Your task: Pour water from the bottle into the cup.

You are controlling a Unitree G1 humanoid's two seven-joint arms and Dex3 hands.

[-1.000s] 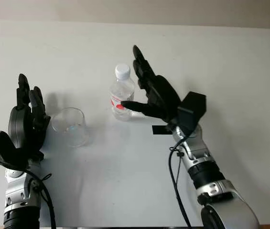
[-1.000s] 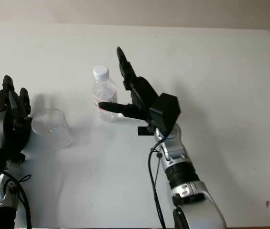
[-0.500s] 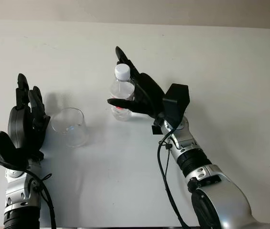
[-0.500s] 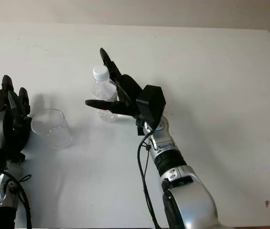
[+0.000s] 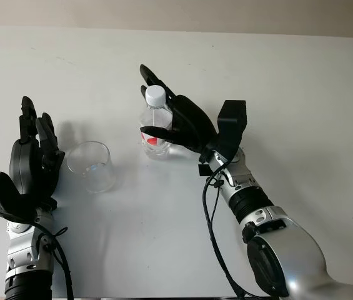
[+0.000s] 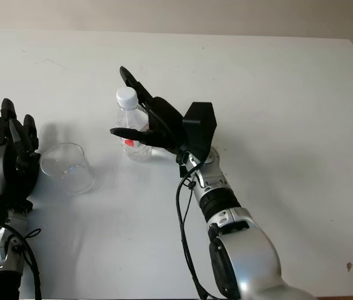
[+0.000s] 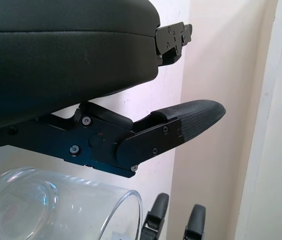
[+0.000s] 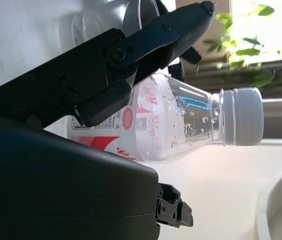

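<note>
Plain lab-like room: bare white table (image 5: 301, 94), beige wall (image 5: 164, 12), leafy window plant (image 8: 253, 55).

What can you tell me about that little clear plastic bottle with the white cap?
The small clear plastic bottle stands upright on the white table, its white screw cap still on. A red and white label wraps its middle, and droplets cling inside its neck. The robot's black right hand is around it, one finger behind and the thumb across the label, not yet clearly clamped. The clear cup stands apart from it.
</note>
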